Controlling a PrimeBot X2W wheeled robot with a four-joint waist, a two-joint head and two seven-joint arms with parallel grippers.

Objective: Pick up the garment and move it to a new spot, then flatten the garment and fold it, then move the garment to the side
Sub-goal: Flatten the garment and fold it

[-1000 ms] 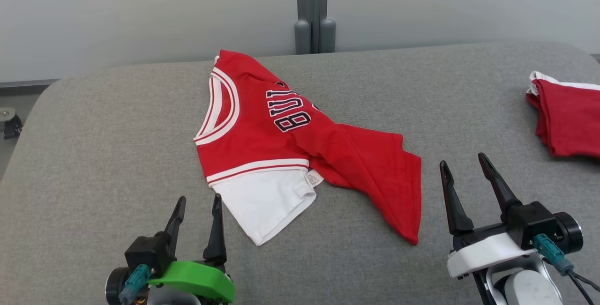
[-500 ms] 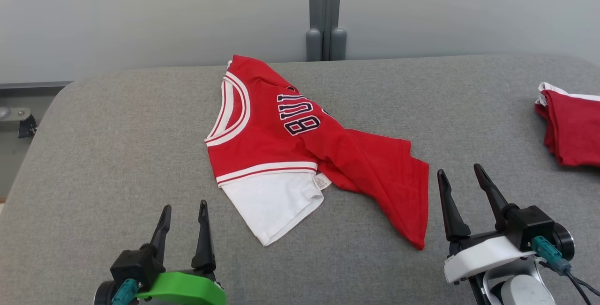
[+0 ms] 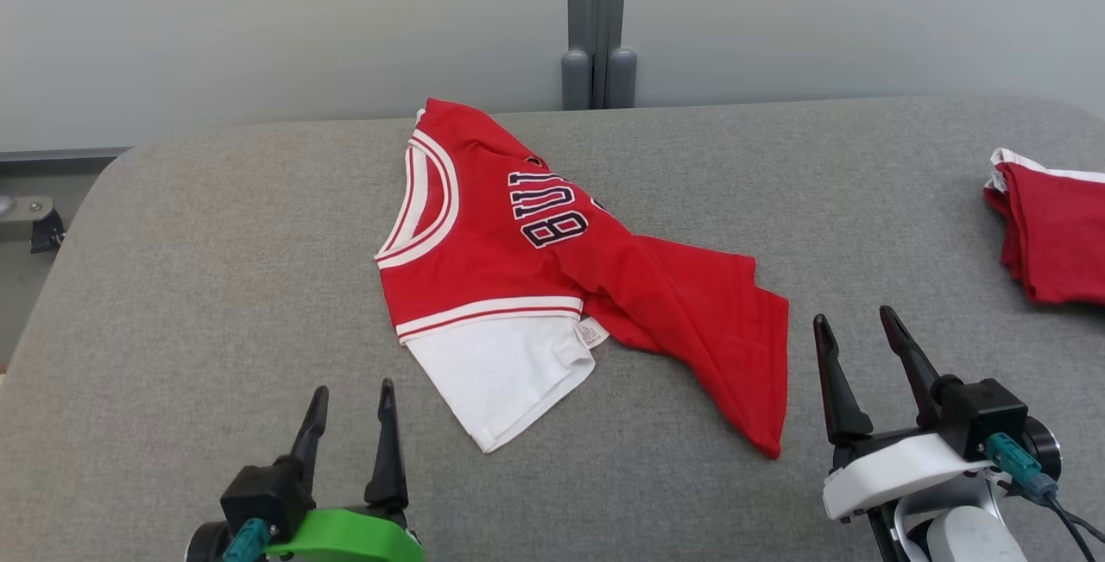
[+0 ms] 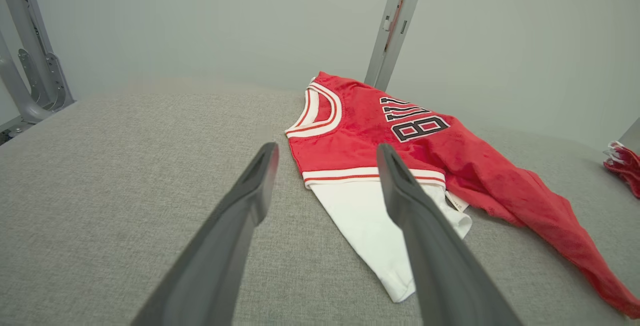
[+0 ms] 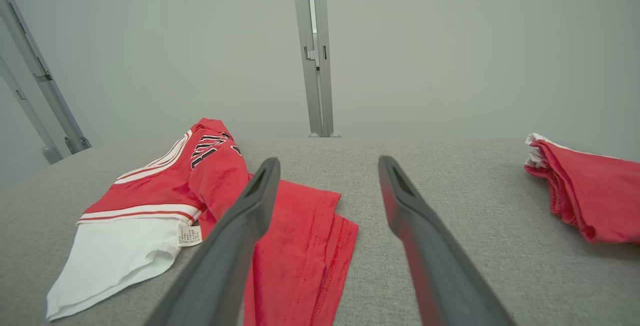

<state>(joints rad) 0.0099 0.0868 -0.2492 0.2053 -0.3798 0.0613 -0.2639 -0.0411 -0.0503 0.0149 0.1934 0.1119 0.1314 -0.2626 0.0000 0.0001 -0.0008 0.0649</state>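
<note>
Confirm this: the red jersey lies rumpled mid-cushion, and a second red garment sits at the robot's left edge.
Wrong side. The second red garment sits at the robot's right edge, as the head view shows. The red jersey does lie rumpled on the cushion.

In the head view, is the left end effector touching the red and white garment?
No, the left end effector is apart from the garment, with bare grey surface visible between its fingertips and the cloth.

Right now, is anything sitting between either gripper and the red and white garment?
Nothing visible is. Bare grey surface lies between the open left gripper, the open right gripper and the garment. The other red pile lies far to the right, out of both paths.
</note>
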